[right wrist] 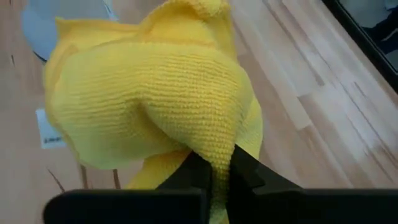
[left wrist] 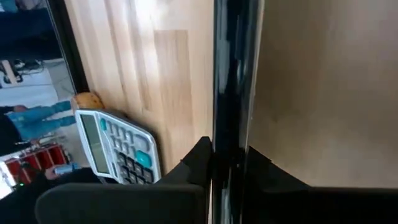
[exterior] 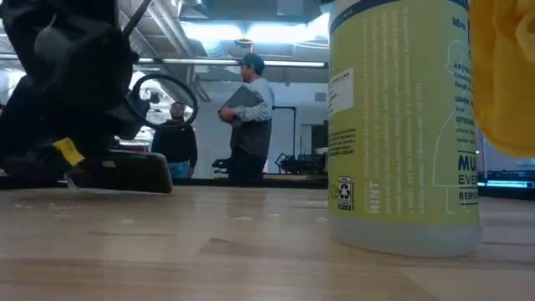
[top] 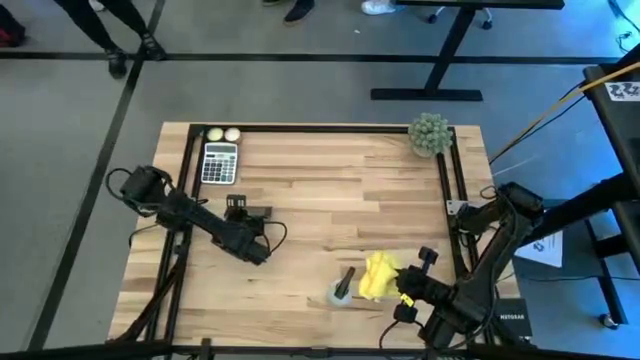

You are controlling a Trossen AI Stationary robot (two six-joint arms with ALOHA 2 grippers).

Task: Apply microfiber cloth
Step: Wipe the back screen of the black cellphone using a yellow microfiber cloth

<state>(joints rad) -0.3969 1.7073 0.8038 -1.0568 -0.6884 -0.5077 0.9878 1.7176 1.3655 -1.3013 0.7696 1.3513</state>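
Note:
The yellow microfiber cloth (top: 378, 275) (right wrist: 149, 93) is bunched up near the table's front right, with my right gripper (top: 400, 287) shut on it. In the low view the cloth (exterior: 506, 75) hangs above the table, right beside a pale yellow-green bottle (exterior: 401, 125). Left of the table's middle, my left gripper (top: 243, 208) points to the right. It is shut on a thin black phone (left wrist: 235, 81), seen edge-on in the left wrist view. My left gripper pinches the phone's near end (left wrist: 229, 149) between its two fingers. The phone runs straight ahead of the fingers toward the table's right side, narrow side toward the wrist camera. Whether it touches the table I cannot tell. My right gripper pinches a bunched fold of the cloth (right wrist: 214, 155) between its two fingers, several layers together. The rest of the cloth bulges out slack ahead of the fingers. The low view shows it lifted clear of the table.
The bottle (top: 341, 290) stands upright just left of the cloth. A calculator (top: 219, 162) and two pale balls (top: 222, 134) lie at the far left. A fuzzy green ball (top: 429, 133) sits at the far right corner. People (exterior: 247, 117) stand in the room behind.

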